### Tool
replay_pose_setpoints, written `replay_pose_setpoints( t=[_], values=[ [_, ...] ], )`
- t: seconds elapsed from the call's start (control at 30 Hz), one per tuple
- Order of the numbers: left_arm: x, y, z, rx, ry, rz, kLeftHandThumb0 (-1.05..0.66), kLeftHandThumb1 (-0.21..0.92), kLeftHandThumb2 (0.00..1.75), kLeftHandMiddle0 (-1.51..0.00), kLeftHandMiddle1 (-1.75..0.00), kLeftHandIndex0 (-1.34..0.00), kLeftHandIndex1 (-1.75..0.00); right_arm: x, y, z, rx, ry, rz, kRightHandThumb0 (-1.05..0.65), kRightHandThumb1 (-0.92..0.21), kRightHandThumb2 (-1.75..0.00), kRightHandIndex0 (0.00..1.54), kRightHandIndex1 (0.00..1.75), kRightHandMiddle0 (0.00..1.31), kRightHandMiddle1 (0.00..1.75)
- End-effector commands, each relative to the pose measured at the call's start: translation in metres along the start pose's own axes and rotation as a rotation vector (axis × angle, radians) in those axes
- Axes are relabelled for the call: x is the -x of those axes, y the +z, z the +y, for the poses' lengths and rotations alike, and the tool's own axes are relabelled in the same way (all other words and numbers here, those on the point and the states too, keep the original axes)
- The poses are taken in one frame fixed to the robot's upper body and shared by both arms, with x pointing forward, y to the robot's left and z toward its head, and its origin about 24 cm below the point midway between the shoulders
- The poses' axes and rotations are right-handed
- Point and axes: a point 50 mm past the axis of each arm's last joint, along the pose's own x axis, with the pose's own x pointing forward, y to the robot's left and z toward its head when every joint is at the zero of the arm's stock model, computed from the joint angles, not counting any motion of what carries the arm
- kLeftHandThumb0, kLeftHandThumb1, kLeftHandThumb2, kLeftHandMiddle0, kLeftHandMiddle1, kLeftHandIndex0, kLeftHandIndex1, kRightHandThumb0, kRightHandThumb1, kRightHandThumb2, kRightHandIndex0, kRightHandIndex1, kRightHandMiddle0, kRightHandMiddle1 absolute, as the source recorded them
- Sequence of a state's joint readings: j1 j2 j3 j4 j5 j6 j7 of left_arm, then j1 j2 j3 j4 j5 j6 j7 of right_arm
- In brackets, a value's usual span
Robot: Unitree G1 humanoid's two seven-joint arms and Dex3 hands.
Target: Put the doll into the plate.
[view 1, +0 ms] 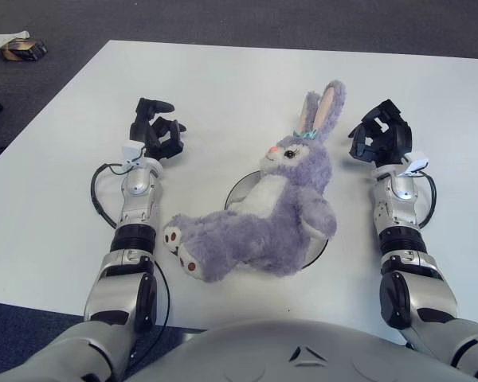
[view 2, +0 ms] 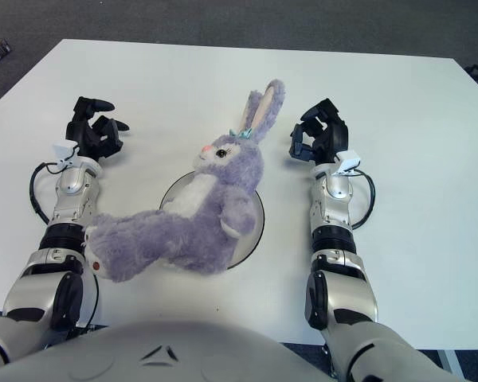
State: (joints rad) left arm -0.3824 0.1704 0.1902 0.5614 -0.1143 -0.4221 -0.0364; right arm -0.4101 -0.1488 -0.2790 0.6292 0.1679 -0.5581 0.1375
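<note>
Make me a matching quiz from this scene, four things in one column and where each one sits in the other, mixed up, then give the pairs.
Things:
1. purple plush bunny doll
2. round plate with a dark rim
3. robot's left hand
4. robot's right hand

Places:
A. beside the bunny's ears, on its right, holding nothing
B. under the bunny's body, mostly covered
C. lying across the plate, feet over the near left edge
D. over the white table, left of the bunny, holding nothing

Pairs: 1-C, 2-B, 3-D, 4-A
</note>
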Motion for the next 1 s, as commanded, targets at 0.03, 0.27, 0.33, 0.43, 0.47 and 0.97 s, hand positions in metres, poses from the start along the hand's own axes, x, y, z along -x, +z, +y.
replay_pose_setpoints(
  t=[0.03, 0.27, 0.33, 0.43, 0.47, 0.97],
  values=[
    [0.013, -0.011, 0.003, -0.006, -0.008, 0.062, -0.01, 0.30, 1.33, -0.70, -1.66, -0.37, -1.75, 0.030, -0.022, -0.001, -0.038, -0.042, 0.091, -0.01, -0.03, -1.61, 0.80, 1.75, 0.68, 1.63],
    [0.022, -0.011, 0.003, -0.018, -0.042, 0.094, -0.01, 0.27, 1.38, -0.70, -1.71, -0.38, -1.75, 0.040, -0.017, 0.001, -0.038, -0.036, 0.077, -0.01, 0.02, -1.67, 0.85, 1.75, 0.71, 1.62],
    [0.025, -0.011, 0.001, -0.015, -0.057, 0.100, -0.01, 0.27, 1.38, -0.70, -1.71, -0.38, -1.75, 0.041, -0.015, 0.002, -0.039, -0.026, 0.073, -0.01, 0.03, -1.67, 0.86, 1.75, 0.72, 1.62],
    [0.028, -0.010, -0.002, -0.005, -0.085, 0.103, -0.01, 0.27, 1.38, -0.69, -1.71, -0.38, -1.75, 0.041, -0.012, 0.003, -0.039, -0.004, 0.068, -0.01, 0.04, -1.68, 0.87, 1.75, 0.72, 1.62],
    [0.029, -0.009, -0.003, -0.002, -0.097, 0.102, -0.01, 0.27, 1.38, -0.69, -1.71, -0.38, -1.75, 0.041, -0.011, 0.004, -0.039, 0.003, 0.068, -0.01, 0.04, -1.68, 0.87, 1.75, 0.72, 1.61],
    [0.036, -0.006, -0.007, 0.013, -0.176, 0.087, -0.01, 0.31, 1.32, -0.63, -1.68, -0.41, -1.75, 0.046, -0.003, 0.005, -0.053, 0.029, 0.099, -0.01, 0.06, -1.70, 0.89, 1.75, 0.74, 1.60]
  ],
)
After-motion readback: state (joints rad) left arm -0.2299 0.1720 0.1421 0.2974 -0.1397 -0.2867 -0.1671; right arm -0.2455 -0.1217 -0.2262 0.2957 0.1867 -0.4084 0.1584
